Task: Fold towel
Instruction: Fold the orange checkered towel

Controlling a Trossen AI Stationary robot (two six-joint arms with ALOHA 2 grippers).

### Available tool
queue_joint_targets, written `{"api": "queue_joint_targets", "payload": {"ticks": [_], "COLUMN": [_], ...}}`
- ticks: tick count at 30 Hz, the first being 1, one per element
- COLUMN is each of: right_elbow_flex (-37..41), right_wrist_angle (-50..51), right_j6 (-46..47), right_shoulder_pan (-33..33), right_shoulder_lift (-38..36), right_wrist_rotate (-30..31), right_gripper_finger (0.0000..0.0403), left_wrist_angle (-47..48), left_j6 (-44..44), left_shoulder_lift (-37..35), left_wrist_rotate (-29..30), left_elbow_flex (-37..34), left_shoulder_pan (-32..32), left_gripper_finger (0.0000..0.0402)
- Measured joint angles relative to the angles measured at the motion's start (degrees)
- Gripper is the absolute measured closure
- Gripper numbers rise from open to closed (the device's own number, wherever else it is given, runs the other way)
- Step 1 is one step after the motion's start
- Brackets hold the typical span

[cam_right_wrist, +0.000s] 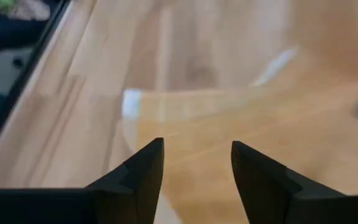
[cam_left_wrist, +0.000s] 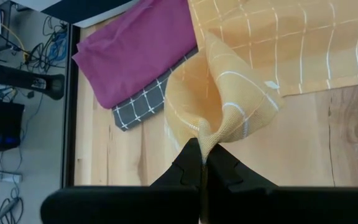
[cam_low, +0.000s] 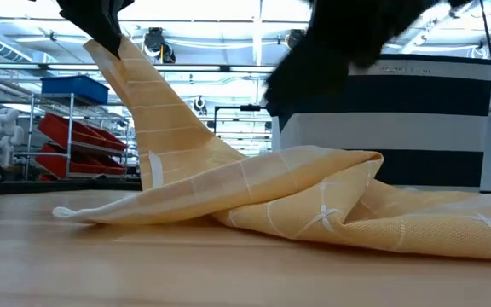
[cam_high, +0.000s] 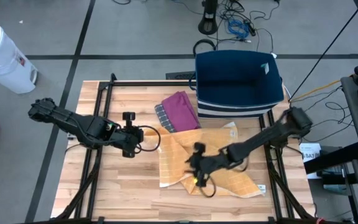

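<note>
A yellow towel (cam_high: 213, 165) with thin white lines lies rumpled on the wooden table (cam_high: 123, 186), one part folded over itself (cam_low: 314, 183). Its left corner (cam_low: 122, 68) is raised off the table, and my left gripper (cam_high: 143, 140) is shut on it. My right gripper (cam_high: 192, 165) hovers open above the towel's near left part, nothing between its fingers (cam_right_wrist: 148, 165). In the low view it is a dark blur (cam_low: 339, 51) above the cloth. My left gripper pinches the towel's left corner (cam_left_wrist: 204, 142) between its two shut fingers, coming from the table's left and slanting down. The cloth bunches into a cone at the fingers. The corner is held up clear of the table (cam_low: 113, 51), and the cloth slopes down from it to the rest, which lies flat.
A magenta cloth (cam_high: 180, 109) lies on a grey checked one (cam_high: 162, 117) at the table's far middle. A navy bin (cam_high: 238, 78) stands behind them at the far right. Bare wood shows at the near left.
</note>
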State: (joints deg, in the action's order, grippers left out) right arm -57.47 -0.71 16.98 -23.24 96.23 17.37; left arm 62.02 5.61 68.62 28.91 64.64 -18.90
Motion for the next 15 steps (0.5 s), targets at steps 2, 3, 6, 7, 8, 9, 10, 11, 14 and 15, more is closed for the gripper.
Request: {"api": "queue_joint_targets", "payload": {"ticks": [2, 3, 6, 7, 8, 9, 10, 11, 14, 15], "right_elbow_flex": [-1.7, -3.7, -13.0, -16.6, -19.9, -23.3, -26.4, -29.1, -35.3, -36.6], "right_wrist_angle": [-3.0, -3.3, -0.4, 2.4, 5.2, 8.5, 11.3, 13.2, 16.1, 16.7], "right_j6": [-2.3, -3.7, -8.7, -10.5, -12.4, -13.8, -14.9, -15.7, -17.6, -18.2], "right_shoulder_pan": [-0.7, -1.0, -1.8, -2.0, -2.2, -2.2, -2.3, -2.3, -2.2, -2.2], "right_shoulder_lift": [5.9, 9.0, 16.8, 19.1, 21.3, 23.5, 25.3, 27.0, 30.7, 32.0], "right_wrist_rotate": [-2.1, -3.1, -4.2, -4.2, -4.2, -4.2, -4.1, -4.1, -6.0, -6.3], "right_gripper_finger": [0.0221, 0.0219, 0.0218, 0.0218, 0.0218, 0.0218, 0.0218, 0.0218, 0.0218, 0.0218], "left_wrist_angle": [0.0, -0.1, -0.2, -0.2, -0.2, -0.2, -0.2, -0.2, -0.2, -0.1], "left_j6": [0.0, 0.0, 0.2, 0.2, 0.3, 0.4, 0.5, 0.6, 1.4, 1.5], "left_shoulder_lift": [0.0, 0.0, 0.0, 0.0, 0.0, 0.0, 0.0, 0.0, 0.0, 0.0], "left_wrist_rotate": [0.0, 0.0, 0.0, 0.0, 0.0, 0.0, 0.0, 0.0, 0.0, 0.0], "left_elbow_flex": [0.0, 0.0, 0.0, 0.0, 0.0, 0.0, 0.0, 0.0, 0.0, 0.0], "left_shoulder_pan": [0.0, 0.0, 0.0, 0.0, 0.0, 0.0, 0.0, 0.0, 0.0, 0.0], "left_gripper_finger": [0.0401, 0.0401, 0.0401, 0.0401, 0.0401, 0.0401, 0.0401, 0.0401, 0.0401, 0.0401]}}
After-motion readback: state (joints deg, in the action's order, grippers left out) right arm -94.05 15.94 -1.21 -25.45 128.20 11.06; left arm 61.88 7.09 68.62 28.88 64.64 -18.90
